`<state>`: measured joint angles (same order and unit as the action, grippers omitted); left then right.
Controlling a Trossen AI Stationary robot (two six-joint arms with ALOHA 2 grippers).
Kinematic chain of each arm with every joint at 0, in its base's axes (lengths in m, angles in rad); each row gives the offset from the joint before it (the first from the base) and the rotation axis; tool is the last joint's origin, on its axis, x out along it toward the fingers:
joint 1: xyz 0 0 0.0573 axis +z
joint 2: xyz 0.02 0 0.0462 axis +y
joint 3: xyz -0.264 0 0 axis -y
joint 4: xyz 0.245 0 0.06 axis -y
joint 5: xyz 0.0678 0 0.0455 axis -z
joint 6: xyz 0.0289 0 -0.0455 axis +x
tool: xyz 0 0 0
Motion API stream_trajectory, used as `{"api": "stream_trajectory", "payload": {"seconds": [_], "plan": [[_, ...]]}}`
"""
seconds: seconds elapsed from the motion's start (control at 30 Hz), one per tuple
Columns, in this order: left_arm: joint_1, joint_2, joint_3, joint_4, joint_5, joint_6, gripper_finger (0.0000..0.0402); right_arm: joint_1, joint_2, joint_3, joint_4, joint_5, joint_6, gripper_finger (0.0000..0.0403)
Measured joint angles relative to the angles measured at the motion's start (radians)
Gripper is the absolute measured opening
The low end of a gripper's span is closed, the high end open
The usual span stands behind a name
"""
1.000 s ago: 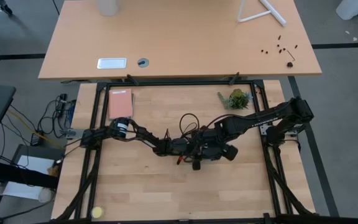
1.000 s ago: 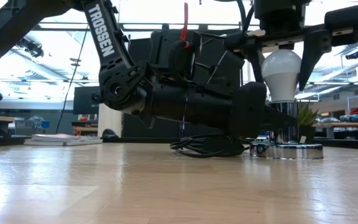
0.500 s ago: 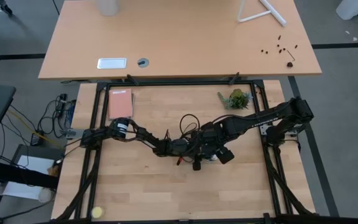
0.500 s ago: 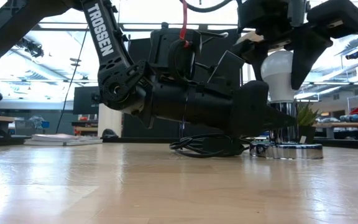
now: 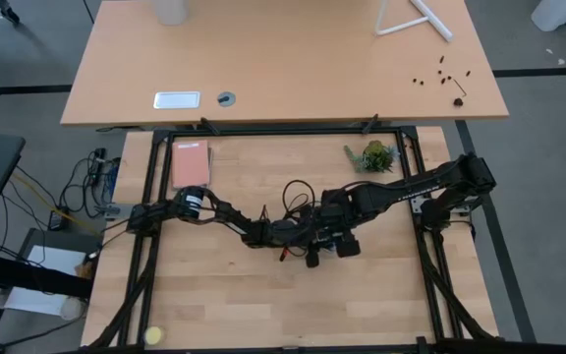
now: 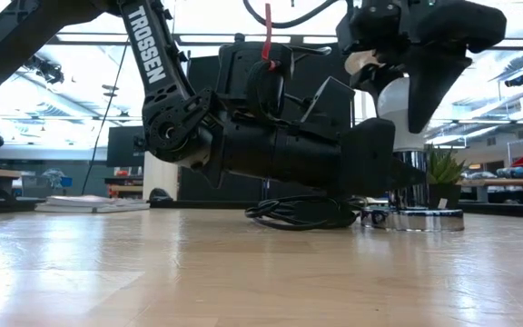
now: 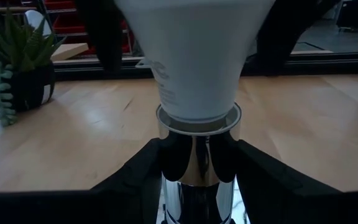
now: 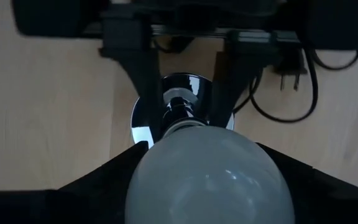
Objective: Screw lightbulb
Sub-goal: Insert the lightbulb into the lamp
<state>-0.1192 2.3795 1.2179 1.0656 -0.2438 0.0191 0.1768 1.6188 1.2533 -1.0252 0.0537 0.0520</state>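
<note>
From my station I see the lightbulb (image 6: 398,100) standing upright with its base in the chrome socket (image 7: 196,163) near the middle of the counter (image 5: 224,295). My right gripper (image 8: 207,186) comes down from above and is clamped on the bulb's white globe, one dark finger (image 8: 98,180) on each side. My left gripper (image 7: 194,158) lies low along the counter and is closed around the socket's shiny neck just under the bulb, holding it steady; its fingers (image 7: 138,168) press the chrome on both sides.

Compared with a second ago, the right gripper has rotated about the bulb's upright axis: in the low view its fingers stood symmetrically either side of the bulb, and now the body is swung round so one finger covers much of the glass. In the high view the right wrist has turned likewise, moving slightly toward the left arm. The left arm has shifted slightly. The socket's round base (image 6: 416,219) sits slightly further left than before. The black cord (image 6: 302,213) lies coiled beside it, and a small potted plant (image 5: 373,155) stands at the counter's far edge.
</note>
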Motion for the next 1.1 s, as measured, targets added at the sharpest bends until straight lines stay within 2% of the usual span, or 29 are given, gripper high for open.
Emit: {"api": "stream_trajectory", "payload": {"seconds": [0.5, 1.1], "plan": [[-0.009, 0.0, 0.0, 0.016, -0.058, -0.016, 0.0173, -0.001, 0.0, 0.0, 0.002, 0.015, 0.414, 0.0278], [-0.009, 0.0, 0.0, 0.015, -0.071, -0.039, 0.0173, -0.021, 0.0, 0.0, -0.007, 0.004, 1.122, 0.0278]]}}
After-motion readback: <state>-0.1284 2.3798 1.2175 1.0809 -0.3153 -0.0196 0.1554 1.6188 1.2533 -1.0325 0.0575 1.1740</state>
